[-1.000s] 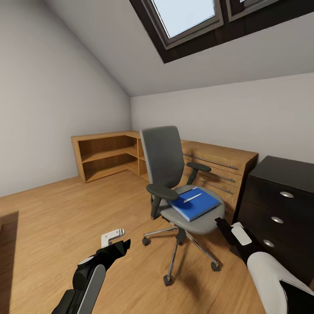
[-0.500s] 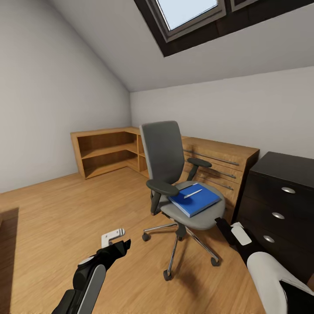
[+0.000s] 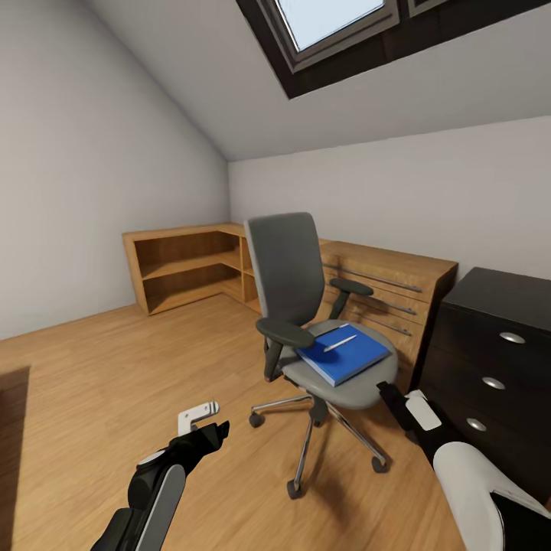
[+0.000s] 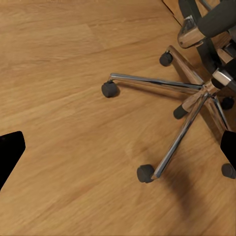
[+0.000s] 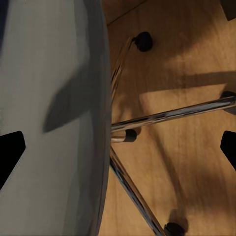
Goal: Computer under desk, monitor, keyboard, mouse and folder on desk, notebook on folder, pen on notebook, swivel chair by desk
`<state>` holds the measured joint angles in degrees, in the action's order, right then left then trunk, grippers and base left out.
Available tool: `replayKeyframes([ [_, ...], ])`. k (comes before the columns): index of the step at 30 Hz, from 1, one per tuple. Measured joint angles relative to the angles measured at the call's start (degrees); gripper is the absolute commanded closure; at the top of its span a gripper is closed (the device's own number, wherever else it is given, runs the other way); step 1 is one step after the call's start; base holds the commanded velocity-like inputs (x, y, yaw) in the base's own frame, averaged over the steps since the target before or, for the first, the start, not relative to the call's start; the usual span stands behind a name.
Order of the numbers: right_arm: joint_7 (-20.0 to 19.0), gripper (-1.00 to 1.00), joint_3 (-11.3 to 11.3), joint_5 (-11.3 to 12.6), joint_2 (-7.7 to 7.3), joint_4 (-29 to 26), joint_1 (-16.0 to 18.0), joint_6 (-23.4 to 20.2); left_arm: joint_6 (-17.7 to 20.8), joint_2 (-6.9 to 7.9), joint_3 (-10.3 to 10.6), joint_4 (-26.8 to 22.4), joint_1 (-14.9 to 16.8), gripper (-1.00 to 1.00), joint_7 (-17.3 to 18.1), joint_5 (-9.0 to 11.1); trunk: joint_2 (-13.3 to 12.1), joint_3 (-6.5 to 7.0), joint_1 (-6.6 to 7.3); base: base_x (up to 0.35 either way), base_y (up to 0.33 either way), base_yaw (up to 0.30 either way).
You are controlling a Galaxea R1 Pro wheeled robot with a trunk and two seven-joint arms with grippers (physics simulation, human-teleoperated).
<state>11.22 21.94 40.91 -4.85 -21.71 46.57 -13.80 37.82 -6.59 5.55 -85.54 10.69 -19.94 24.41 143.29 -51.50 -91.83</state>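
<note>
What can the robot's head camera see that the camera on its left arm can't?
Seen from the head and not from the left wrist: the blue folder on the swivel chair, a pen lying on it, the wooden shelves and the black drawer cabinet. The left wrist gives a close look at the casters. Both show the chair's chrome base and the wood floor.

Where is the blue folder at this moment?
In the head view, the folder lies flat on the swivel chair seat, right of centre, with a pen on top; the black drawer cabinet stands to its right.

Folder (image 3: pixel 343 355) on swivel chair (image 3: pixel 306 321)
</note>
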Motion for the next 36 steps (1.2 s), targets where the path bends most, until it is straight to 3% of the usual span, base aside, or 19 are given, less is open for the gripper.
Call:
replayKeyframes([
  [12, 0.1, -1.00, 0.0, 0.0, 0.07, -0.1, 0.0, 0.0, 0.0, 0.00, 0.0, 0.0, 0.0, -1.00, 0.0, -0.1, 0.0, 0.00, 0.00, 0.011, 0.000, 0.000],
  [36, -0.1, -1.00, -0.2, -0.1, 0.05, -0.3, 0.0, 0.0, -0.1, 0.00, 0.0, 0.0, 0.0, -1.00, 0.0, -0.2, 0.0, 0.01, 0.04, 0.125, 0.000, 0.000],
])
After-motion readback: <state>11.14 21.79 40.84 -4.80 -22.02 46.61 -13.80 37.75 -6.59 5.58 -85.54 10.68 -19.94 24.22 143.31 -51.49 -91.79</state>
